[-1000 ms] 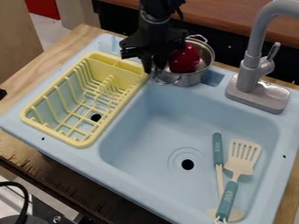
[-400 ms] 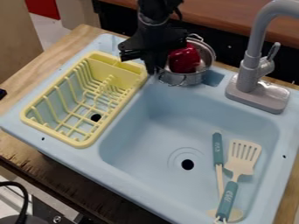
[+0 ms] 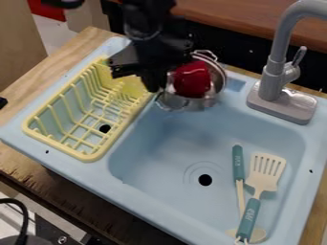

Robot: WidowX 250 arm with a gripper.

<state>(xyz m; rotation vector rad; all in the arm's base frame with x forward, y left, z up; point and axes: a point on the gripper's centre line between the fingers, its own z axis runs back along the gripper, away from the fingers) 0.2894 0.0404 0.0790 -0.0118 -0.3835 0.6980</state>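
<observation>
The black gripper (image 3: pixel 154 82) hangs at the upper left of the camera view, over the sink's back edge beside the yellow dish rack. It is shut on the left side of a silver metal pot (image 3: pixel 185 103). A red object (image 3: pixel 192 79) sits inside the pot; its exact shape is partly hidden by the pot and arm. The pot stands out over the back rim of the sink basin, and whether its base touches the rim cannot be told.
The yellow rack (image 3: pixel 96 155) lies left of the blue basin (image 3: pixel 172 143). A teal-handled spatula (image 3: pixel 265 172) and another teal-handled utensil (image 3: pixel 238 162) lie at the basin's right. A grey faucet (image 3: pixel 273 81) rises at the back right.
The gripper's fingers have come together at the pot's side. Pot, red object and gripper have since shifted left and slightly toward the front. Rack, utensils and faucet are unmoved.
</observation>
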